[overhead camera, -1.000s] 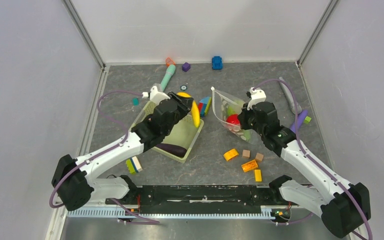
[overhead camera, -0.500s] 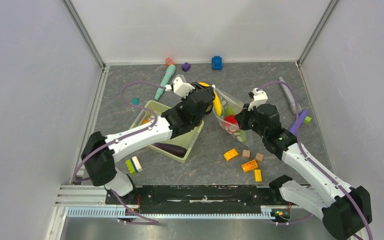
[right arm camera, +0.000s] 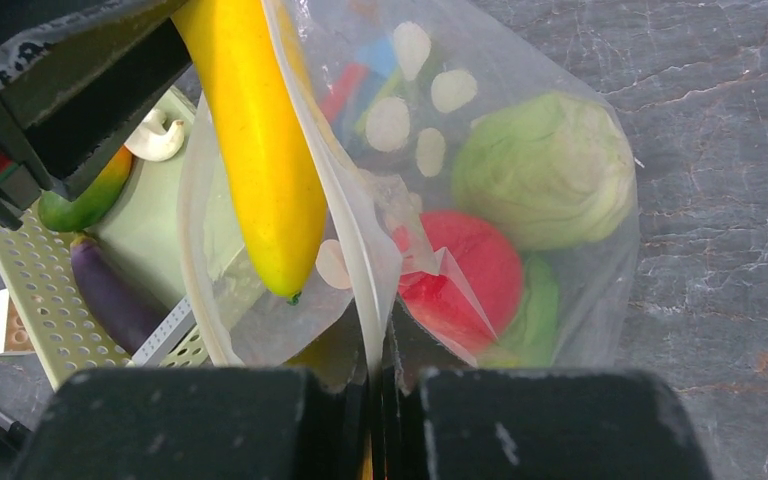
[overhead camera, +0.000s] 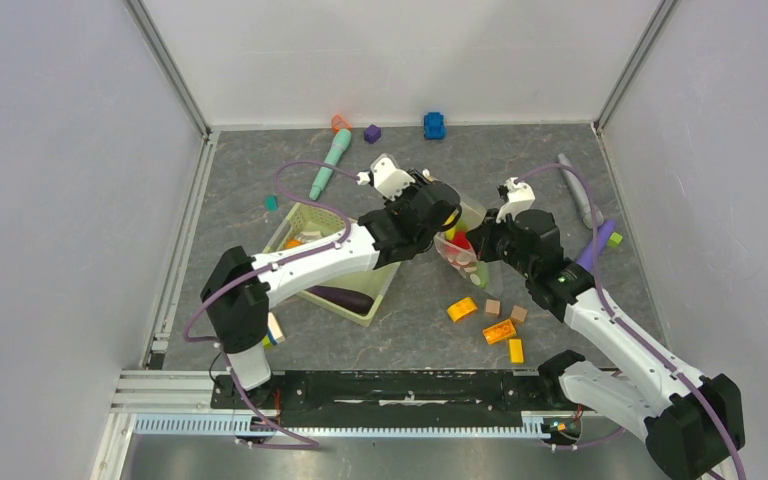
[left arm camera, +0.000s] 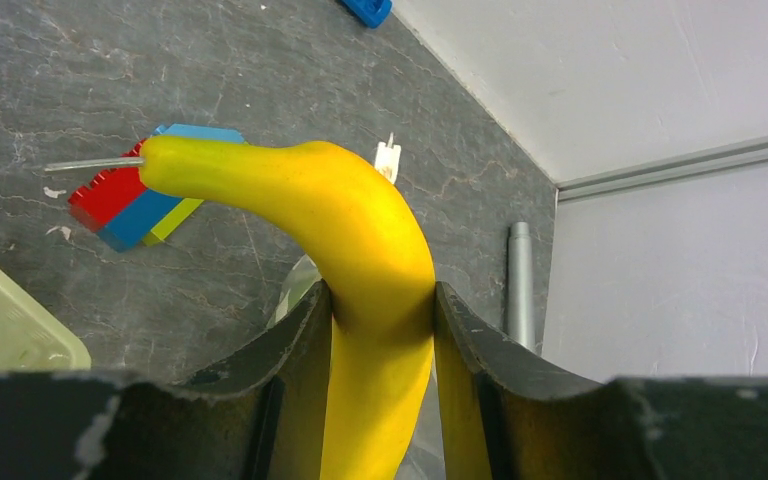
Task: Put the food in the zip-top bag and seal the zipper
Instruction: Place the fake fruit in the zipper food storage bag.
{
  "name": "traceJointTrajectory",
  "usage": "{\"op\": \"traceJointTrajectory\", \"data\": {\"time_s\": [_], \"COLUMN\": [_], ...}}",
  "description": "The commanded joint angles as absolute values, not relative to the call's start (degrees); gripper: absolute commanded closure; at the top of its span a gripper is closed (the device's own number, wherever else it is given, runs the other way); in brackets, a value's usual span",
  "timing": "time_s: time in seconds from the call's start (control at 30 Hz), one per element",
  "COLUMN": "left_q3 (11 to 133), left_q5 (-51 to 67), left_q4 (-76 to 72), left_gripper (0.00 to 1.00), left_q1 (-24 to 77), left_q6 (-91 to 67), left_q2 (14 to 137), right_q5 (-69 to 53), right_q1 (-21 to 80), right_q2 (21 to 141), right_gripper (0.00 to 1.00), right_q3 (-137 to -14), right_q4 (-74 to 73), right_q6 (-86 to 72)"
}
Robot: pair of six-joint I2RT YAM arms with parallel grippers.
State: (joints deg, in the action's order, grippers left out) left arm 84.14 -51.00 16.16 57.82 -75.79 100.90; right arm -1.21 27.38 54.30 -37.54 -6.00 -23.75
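**A:** Where are we at? Our left claw is clamped round the middle of the yellow curved plastic toy banana, whose tip pokes into the mouth of the clear floppy dotted zip-top bag.

**B:** Yep, and our right claw is pinched tight on one lip of it, right by the whitish zipper strip. The pale green toy cabbage and red toy tomato are already inside.

**A:** We reckon the banana's light, stiff and a bit slick, so a mid-body grip suits it. The bag's the fussy bit: thin film, likely to sag shut.

**B:** Agreed, so we'd hold it at the stiffer zipper edge. The dark purple toy eggplant and orange-green toy mango sit in the pale green perforated basket. We'd grab each across its fat middle.
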Motion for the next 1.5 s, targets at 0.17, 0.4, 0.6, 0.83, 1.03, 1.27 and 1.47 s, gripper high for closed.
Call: {"op": "traceJointTrajectory", "data": {"time_s": [0.17,0.4,0.6,0.83,1.03,1.27,1.47], "left_q3": [84.97,84.05,84.07,81.95,81.56,83.01,83.85], "left_q5": [-54.46,-54.61,-49.40,-45.39,-42.66,-42.07,-41.95], "left_q4": [13.57,13.52,8.86,6.15,4.75,4.29,4.71], "left_gripper": [0.98,0.98,0.98,0.98,0.94,0.82,0.67], "left_q1": [61.05,63.51,64.13,64.29,64.27,64.30,64.17], "left_q6": [-70.41,-68.51,-61.29,-55.96,-54.49,-53.79,-53.25], "left_q2": [101.86,102.26,103.76,103.71,104.40,105.24,105.72], "right_q5": [-1.14,-0.93,-1.39,-0.97,-1.36,-3.39,-3.46], "right_q1": [27.60,27.58,27.59,27.60,27.60,27.64,27.55], "right_q2": [53.24,52.83,52.72,52.37,52.58,52.35,51.53], "right_gripper": [0.94,0.91,0.91,0.90,0.88,0.88,0.88], "right_q3": [-38.41,-38.08,-38.23,-38.14,-38.14,-37.78,-37.54], "right_q4": [-2.15,-1.03,-0.76,-0.72,-0.44,-0.38,-0.35], "right_q6": [-25.92,-26.91,-26.96,-26.55,-26.32,-26.85,-27.19]}}
